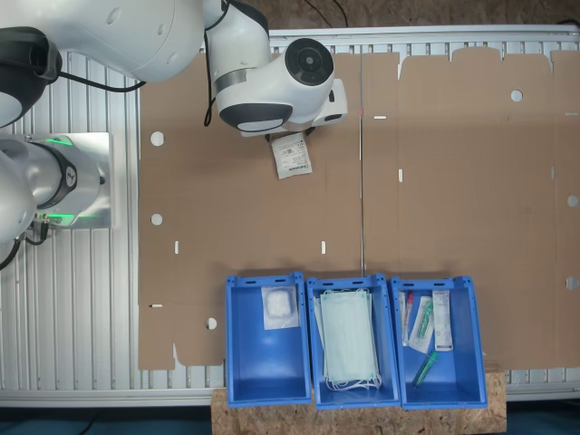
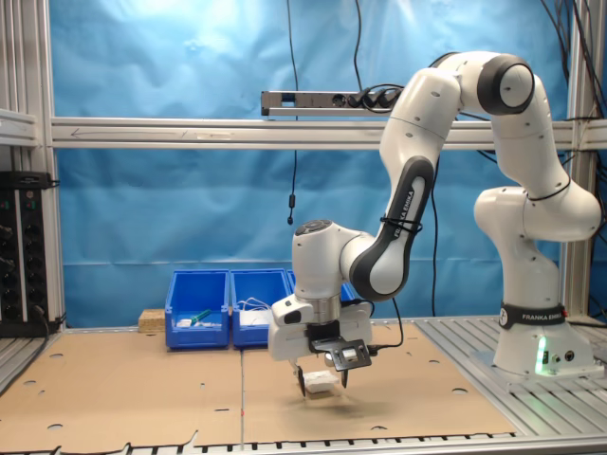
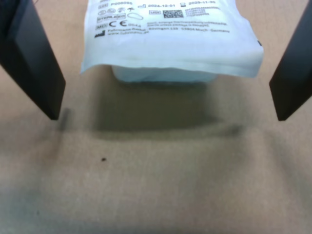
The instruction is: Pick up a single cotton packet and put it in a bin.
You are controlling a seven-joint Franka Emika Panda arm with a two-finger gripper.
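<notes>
While arm overlaps, cotton packet (image 1: 292, 155) shows partly.

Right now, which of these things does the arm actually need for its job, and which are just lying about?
Needed:
- cotton packet, on the cardboard
- hand, open, its fingers either side of the packet
- blue bins

Lying about:
- face masks, middle bin
- white square pad, in another bin
- green pen and wrapped items, third bin

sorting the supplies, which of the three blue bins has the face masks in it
The middle blue bin in the first exterior view: it holds the stack of pale green face masks. The other two bins beside it hold a white padded packet and mixed small packets.
</notes>
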